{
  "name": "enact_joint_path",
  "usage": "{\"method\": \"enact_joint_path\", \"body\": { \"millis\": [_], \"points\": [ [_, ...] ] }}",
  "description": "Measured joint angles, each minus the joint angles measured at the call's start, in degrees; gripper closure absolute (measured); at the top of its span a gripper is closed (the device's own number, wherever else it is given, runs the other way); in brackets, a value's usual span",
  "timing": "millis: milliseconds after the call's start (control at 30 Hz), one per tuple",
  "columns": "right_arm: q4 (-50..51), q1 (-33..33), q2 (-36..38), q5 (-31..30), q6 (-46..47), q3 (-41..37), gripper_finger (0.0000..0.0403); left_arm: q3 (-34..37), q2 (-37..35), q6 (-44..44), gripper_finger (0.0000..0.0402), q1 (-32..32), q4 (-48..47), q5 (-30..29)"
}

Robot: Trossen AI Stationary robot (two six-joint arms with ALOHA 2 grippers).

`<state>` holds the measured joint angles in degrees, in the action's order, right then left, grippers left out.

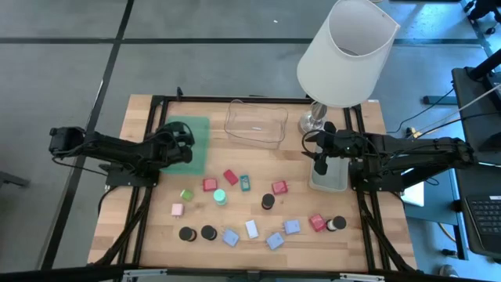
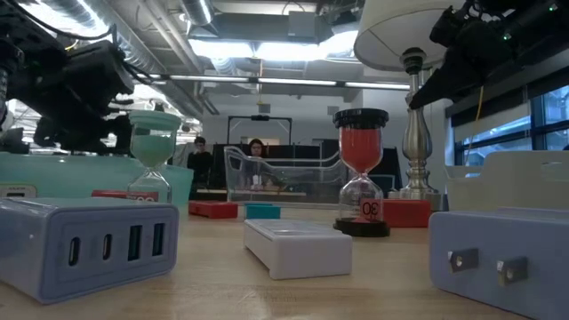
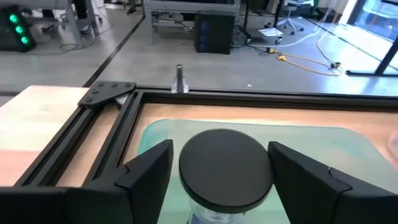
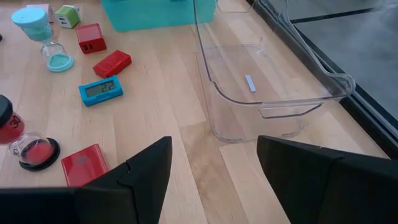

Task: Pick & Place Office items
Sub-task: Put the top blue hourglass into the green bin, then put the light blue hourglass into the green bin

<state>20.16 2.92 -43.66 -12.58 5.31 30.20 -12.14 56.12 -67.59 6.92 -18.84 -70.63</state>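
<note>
My left gripper [image 3: 221,149] hovers over the green tray [image 1: 192,129] at the table's left. Its fingers stand on either side of an upright hourglass's black round cap [image 3: 225,168]. Beside one finger [image 3: 152,165] a thin gap shows. Clear glass [image 3: 205,214] shows under the cap; the foot is out of view. My right gripper [image 4: 214,180] is open with nothing between its fingers, above the grey tray [image 1: 329,178] at the right. Small office items lie on the near half of the table: red blocks [image 1: 230,177], light-blue blocks [image 1: 275,240] and black discs [image 1: 187,233]. My left gripper stands level around the hourglass's black cap [image 3: 225,168]. One finger is clear of it. Whether the other finger [image 3: 292,165] touches the cap's rim, I cannot tell.
A clear tray [image 1: 256,123] stands at the far middle, and a big white lamp [image 1: 344,55] beside it at the far right. A teal hourglass [image 1: 220,197], a red hourglass [image 2: 361,173], a blue clock [image 4: 101,90] and a white charger [image 2: 89,240] stand among the pieces.
</note>
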Motion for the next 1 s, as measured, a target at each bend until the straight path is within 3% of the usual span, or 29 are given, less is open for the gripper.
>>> {"method": "enact_joint_path", "body": {
  "millis": [300,500,600,867,933,1000],
  "points": [
    [0.0,0.0,0.0,0.0,0.0,0.0,0.0161,-1.8,-1.7,17.2,0.0119,0.0,7.0,-1.5],
    [0.0,0.0,0.0,0.0,0.0,0.0,0.0161,-9.5,-3.4,33.3,0.0119,-2.0,7.1,4.9],
    [0.0,0.0,0.0,0.0,0.0,0.0,0.0161,-13.8,-3.8,38.5,0.0119,-3.4,7.5,14.9],
    [0.0,0.0,0.0,0.0,0.0,0.0,0.0161,-16.3,-3.6,47.0,0.0119,-9.6,19.6,57.3],
    [0.0,0.0,0.0,0.0,0.0,0.0,0.0161,-16.3,-2.8,47.3,0.0119,-12.5,21.9,62.1],
    [0.0,0.0,0.0,0.0,0.2,0.0,0.0161,-16.3,-1.6,47.4,0.0119,-15.7,23.0,62.8]
  ]
}}
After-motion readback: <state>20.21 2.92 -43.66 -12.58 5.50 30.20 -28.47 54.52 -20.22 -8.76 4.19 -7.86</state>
